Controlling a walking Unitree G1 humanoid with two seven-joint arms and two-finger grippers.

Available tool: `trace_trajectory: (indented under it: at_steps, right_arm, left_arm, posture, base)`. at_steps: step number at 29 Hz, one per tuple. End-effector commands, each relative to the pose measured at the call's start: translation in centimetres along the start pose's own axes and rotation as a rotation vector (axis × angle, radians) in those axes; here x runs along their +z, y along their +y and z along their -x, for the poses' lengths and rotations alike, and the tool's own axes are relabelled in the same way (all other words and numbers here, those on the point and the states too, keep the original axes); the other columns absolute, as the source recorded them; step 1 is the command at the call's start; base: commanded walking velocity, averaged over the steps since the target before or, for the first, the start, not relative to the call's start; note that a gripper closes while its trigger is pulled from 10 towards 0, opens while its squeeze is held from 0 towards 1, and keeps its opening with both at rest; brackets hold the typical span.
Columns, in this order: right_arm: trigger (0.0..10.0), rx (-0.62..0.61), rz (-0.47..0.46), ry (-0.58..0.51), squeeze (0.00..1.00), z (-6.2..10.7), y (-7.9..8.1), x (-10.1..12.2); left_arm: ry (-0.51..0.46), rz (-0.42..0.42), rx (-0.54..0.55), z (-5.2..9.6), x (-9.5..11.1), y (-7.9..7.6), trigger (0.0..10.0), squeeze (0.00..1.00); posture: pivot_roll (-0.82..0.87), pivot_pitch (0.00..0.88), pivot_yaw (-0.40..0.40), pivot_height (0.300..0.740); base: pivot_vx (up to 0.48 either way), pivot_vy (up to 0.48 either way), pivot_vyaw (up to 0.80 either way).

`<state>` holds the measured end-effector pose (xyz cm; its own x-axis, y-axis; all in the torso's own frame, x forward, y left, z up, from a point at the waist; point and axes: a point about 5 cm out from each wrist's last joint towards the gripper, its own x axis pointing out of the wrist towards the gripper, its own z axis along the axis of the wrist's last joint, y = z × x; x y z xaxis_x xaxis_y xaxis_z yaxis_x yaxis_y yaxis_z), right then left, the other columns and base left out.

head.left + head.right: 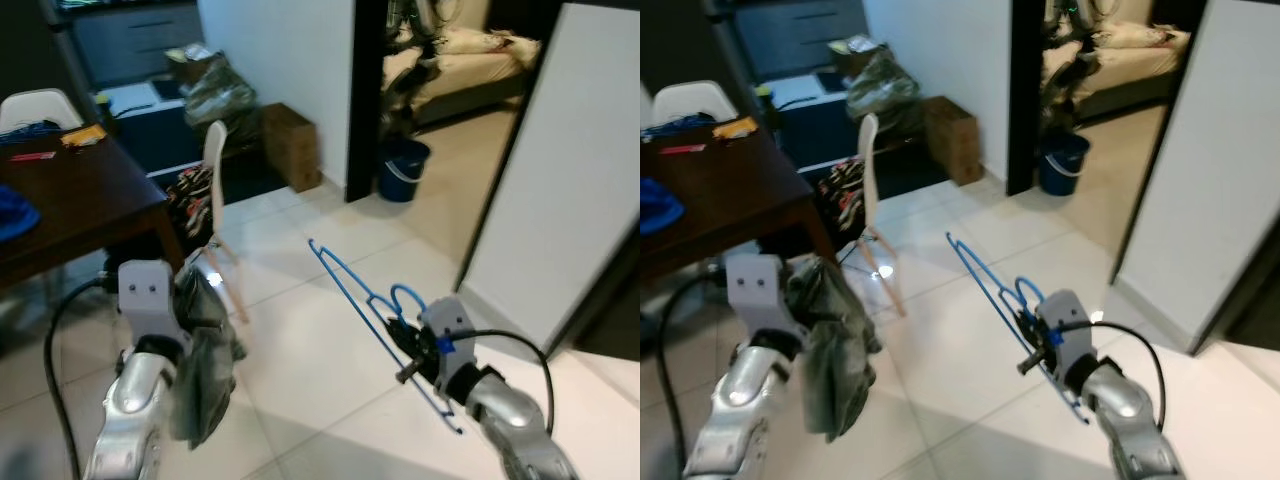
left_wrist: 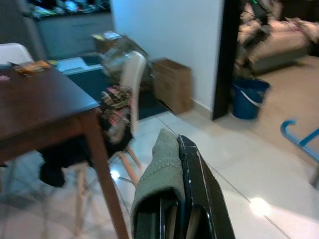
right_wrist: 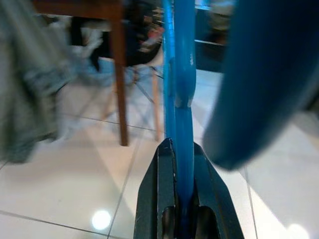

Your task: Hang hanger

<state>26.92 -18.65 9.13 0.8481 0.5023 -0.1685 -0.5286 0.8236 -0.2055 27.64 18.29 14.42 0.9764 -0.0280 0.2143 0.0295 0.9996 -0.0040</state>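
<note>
Right hand [image 3: 182, 199], fingers closed on a blue hanger [image 1: 370, 305], carries it above the pale tiled floor [image 1: 300, 370]; the hanger's long bar slants away toward the white chair. Left hand [image 2: 174, 199], fingers clamped on a grey-green cloth [image 1: 830, 350], is raised beside the dark wooden table [image 1: 70, 190]; the cloth drapes downward from it. A white chair [image 1: 215, 200] stands at the table's corner. A blue bucket [image 1: 403, 168] sits at the doorway, a cardboard box [image 1: 290, 145] against the wall.
</note>
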Motion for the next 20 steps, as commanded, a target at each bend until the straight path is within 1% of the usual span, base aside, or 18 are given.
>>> trace_trajectory:
  at_steps: [1,4,13,16,18,20]
  right_arm:
    - [10.0,0.016,-0.012,-0.012,0.0,-0.3,0.4,0.2]
    - [10.0,0.009,-0.028,-0.016,0.0,-0.3,0.3,0.3]
    - [10.0,0.015,-0.043,-0.009,0.0,-0.3,0.4,0.2]
    - [10.0,0.02,-0.041,-0.018,0.0,-0.3,0.4,0.2]
    - [10.0,0.027,-0.041,-0.024,0.0,-0.3,0.5,0.3]
    - [10.0,0.033,-0.031,-0.026,0.0,-0.3,0.6,0.3]
  left_arm:
    - [0.006,-0.012,0.023,0.0,0.1,1.0,10.0,0.0]
    - [-0.003,-0.014,0.029,-0.3,0.3,1.3,10.0,0.0]
    - [-0.041,-0.016,0.028,-1.1,1.5,1.2,10.0,0.0]
    - [-0.079,-0.024,0.039,-1.8,2.6,1.7,10.0,0.0]
    - [-0.088,-0.028,0.041,-2.0,2.9,1.8,10.0,0.0]
    - [-0.108,-0.034,0.047,-2.3,3.5,2.1,10.0,0.0]
  posture:
    - [-0.06,0.0,0.043,0.74]
    - [-0.06,0.0,0.043,0.74]
    - [-0.07,0.0,0.046,0.74]
    - [-0.07,0.0,0.046,0.74]
    - [-0.06,0.0,0.049,0.74]
    - [-0.06,0.0,0.051,0.74]
  base:
    - [0.48,0.0,0.0]
    - [0.48,0.0,0.0]
    - [0.48,0.0,0.0]
    - [0.48,0.0,0.0]
    - [0.48,0.0,0.0]
    - [0.48,0.0,0.79]
